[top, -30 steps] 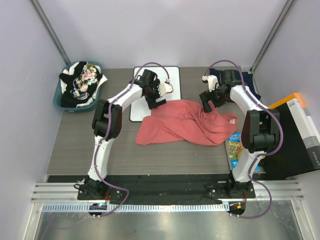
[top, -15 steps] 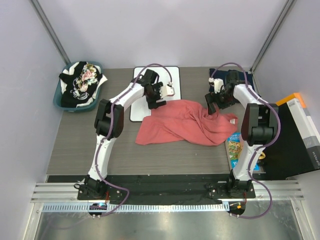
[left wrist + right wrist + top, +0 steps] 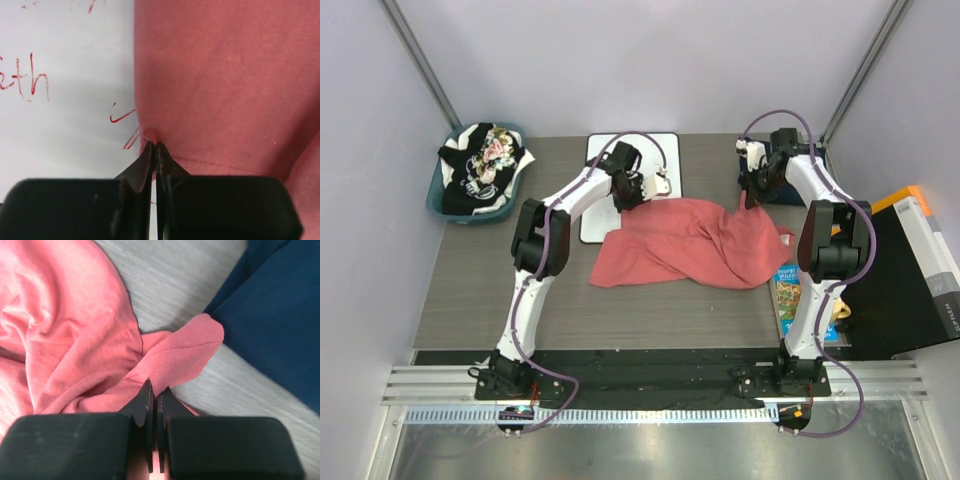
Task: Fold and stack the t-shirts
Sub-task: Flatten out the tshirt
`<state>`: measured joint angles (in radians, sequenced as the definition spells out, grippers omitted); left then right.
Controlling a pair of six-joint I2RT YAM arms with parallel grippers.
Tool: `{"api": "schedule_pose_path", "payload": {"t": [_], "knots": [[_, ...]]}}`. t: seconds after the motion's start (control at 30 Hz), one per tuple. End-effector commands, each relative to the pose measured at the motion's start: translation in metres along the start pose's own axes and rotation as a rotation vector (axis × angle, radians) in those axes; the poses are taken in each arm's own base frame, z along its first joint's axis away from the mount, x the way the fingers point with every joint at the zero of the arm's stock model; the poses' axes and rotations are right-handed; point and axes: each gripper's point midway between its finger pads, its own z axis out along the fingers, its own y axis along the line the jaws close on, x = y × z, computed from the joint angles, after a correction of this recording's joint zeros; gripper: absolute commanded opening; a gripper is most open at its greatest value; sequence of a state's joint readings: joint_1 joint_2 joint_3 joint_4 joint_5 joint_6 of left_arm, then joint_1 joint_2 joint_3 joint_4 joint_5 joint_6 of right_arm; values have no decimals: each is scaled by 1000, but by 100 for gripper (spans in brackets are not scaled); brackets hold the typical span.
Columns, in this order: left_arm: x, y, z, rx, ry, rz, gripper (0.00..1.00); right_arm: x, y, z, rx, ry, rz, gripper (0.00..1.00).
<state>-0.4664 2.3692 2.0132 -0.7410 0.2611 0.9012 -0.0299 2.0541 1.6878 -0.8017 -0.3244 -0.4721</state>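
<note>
Top external: salmon t-shirt crumpled on tabletop, unfolded. Left pincer clenched on its hem over white board; right pincer clenched on a corner beside navy t-shirt. Early going, seemingly: navy t-shirt folded, more shirts heaped in basket.

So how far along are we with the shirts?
Early. Only the navy shirt is folded. In hand: left gripper and right gripper are both shut on the far edge of the crumpled red shirt. Remaining: folding it and the shirts in the basket.
</note>
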Motion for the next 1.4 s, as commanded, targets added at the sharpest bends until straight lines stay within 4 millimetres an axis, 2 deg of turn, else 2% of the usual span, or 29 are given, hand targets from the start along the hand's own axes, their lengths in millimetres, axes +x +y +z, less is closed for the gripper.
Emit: {"api": "schedule_pose_path", "payload": {"t": [0.0, 0.03, 0.1, 0.13, 0.2, 0.23, 0.27, 0.37, 0.4, 0.43, 0.5, 0.57, 0.6, 0.63, 0.67, 0.7, 0.77, 0.8, 0.83, 0.9, 0.97, 1.0, 1.07, 1.1, 1.17, 1.2, 1.3, 1.33, 1.37], "knots": [[-8, 45, -42, -244, 40, -72, 0, -45, -5, -37, 58, -119, -153, 1], [-7, 50, -50, -286, 45, -88, 0, -62, -7, -51, 87, -175, -186, 1], [-15, 78, -91, -458, 50, -84, 0, -80, -6, -66, 108, -241, -224, 1], [-12, 85, -101, -509, 75, -72, 0, -96, -8, -77, 133, -296, -245, 1], [-19, 107, -135, -649, 79, -58, 0, -116, -8, -98, 174, -368, -273, 1], [-13, 119, -155, -739, 135, -67, 0, -129, -10, -108, 199, -415, -290, 1], [-12, 127, -169, -791, 155, -48, 0, -139, -9, -122, 224, -455, -301, 1], [-17, 156, -228, -1010, 145, -80, 0, -162, -10, -145, 269, -554, -319, 1], [-20, 161, -247, -1057, 136, -88, 0, -171, -9, -158, 291, -601, -331, 1], [-18, 165, -263, -1113, 146, -105, 0, -174, -6, -161, 291, -618, -336, 1], [-29, 174, -296, -1217, 103, -111, 0, -184, -4, -177, 317, -679, -357, 1], [-35, 179, -321, -1304, 71, -123, 0, -184, -3, -177, 330, -707, -365, 1], [-36, 180, -328, -1334, 75, -104, 0, -201, 11, -194, 355, -791, -409, 1], [-40, 181, -342, -1374, 63, -97, 0, -197, 10, -185, 365, -793, -410, 1], [-47, 184, -359, -1445, 26, -87, 0, -201, 11, -191, 399, -824, -419, 1], [-48, 185, -366, -1472, 45, -47, 0, -215, 9, -209, 459, -913, -438, 1], [-56, 189, -388, -1540, 21, -21, 0, -219, 8, -218, 536, -969, -440, 1], [-59, 193, -404, -1576, 21, -8, 0, -230, 8, -234, 590, -1035, -453, 1], [-61, 197, -409, -1595, 19, -7, 0, -234, 6, -236, 623, -1053, -452, 1], [-67, 201, -441, -1687, -19, -15, 0, -245, -1, -263, 757, -1134, -416, 1], [-73, 202, -466, -1767, -48, -8, 0, -248, -8, -274, 850, -1163, -386, 1], [-79, 202, -481, -1798, -78, 1, 0, -250, -11, -289, 926, -1196, -370, 1], [-83, 202, -495, -1835, -89, 23, 0, -254, -14, -297, 986, -1222, -360, 1], [-87, 201, -508, -1867, -103, 32, 0, -257, -14, -313, 1042, -1250, -353, 1], [-93, 202, -521, -1915, -97, 75, 0, -261, -19, -318, 1106, -1255, -339, 1], [-97, 199, -534, -1946, -109, 85, 0, -264, -16, -333, 1153, -1291, -323, 1], [-104, 195, -547, -1969, -113, 124, 0, -269, -14, -345, 1186, -1304, -348, 2], [-103, 194, -546, -1963, -108, 126, 0, -269, -12, -346, 1182, -1304, -364, 2], [-100, 196, -533, -1933, -92, 136, 0, -268, -12, -344, 1174, -1294, -372, 2]]}}
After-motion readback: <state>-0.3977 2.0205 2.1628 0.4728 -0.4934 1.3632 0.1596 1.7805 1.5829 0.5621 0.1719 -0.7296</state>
